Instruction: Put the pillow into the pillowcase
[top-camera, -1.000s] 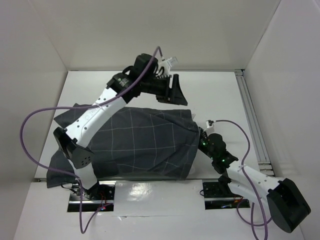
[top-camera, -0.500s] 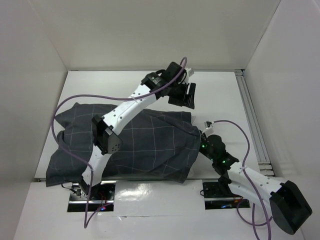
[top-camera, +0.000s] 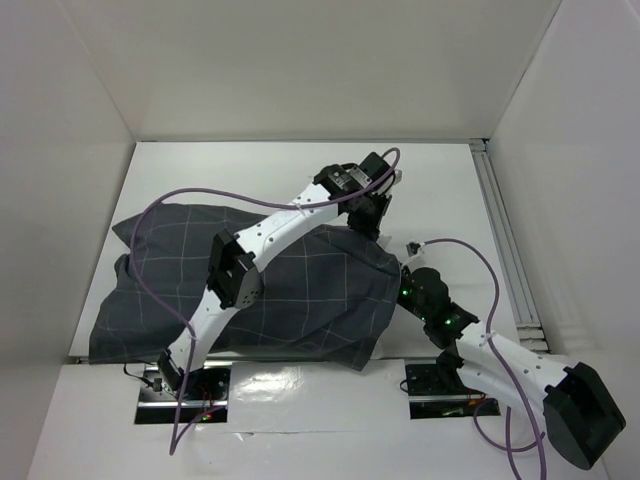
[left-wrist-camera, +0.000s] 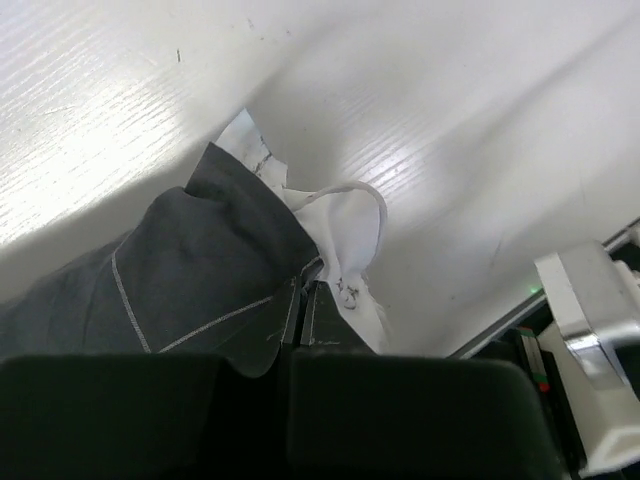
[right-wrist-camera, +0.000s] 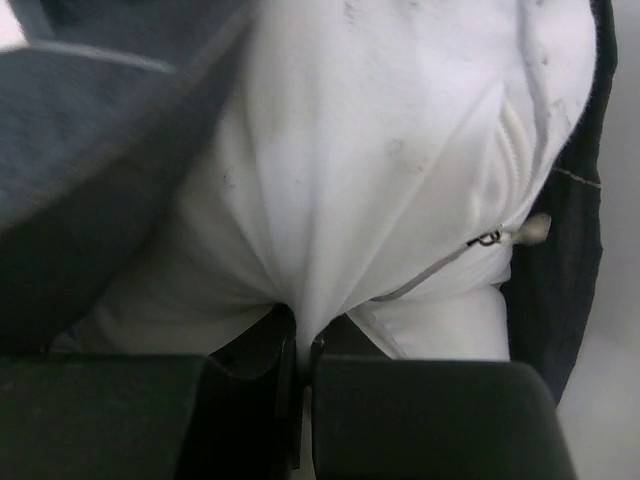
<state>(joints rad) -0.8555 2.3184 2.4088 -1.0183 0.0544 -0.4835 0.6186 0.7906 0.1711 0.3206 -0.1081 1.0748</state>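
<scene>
The dark grey checked pillowcase (top-camera: 290, 285) lies across the table, covering the pillow almost entirely in the top view. My left gripper (top-camera: 372, 222) is down at its far right corner. In the left wrist view this gripper (left-wrist-camera: 306, 290) is shut, with the pillowcase (left-wrist-camera: 200, 260) hem pinched at its tips and a white pillow (left-wrist-camera: 350, 215) corner poking out beside them. My right gripper (top-camera: 403, 272) sits at the right end of the bundle. In the right wrist view it (right-wrist-camera: 300, 340) is shut on a fold of the white pillow (right-wrist-camera: 380, 130), near its zipper, with the pillowcase (right-wrist-camera: 100, 80) around it.
A metal rail (top-camera: 505, 240) runs along the table's right side. White walls enclose the left, back and right. Purple cables (top-camera: 170, 215) loop above the left part of the pillowcase.
My left arm swung from the back of the table down to the pillowcase's far right corner, and its jaws went from open to shut. The right arm stayed put.
</scene>
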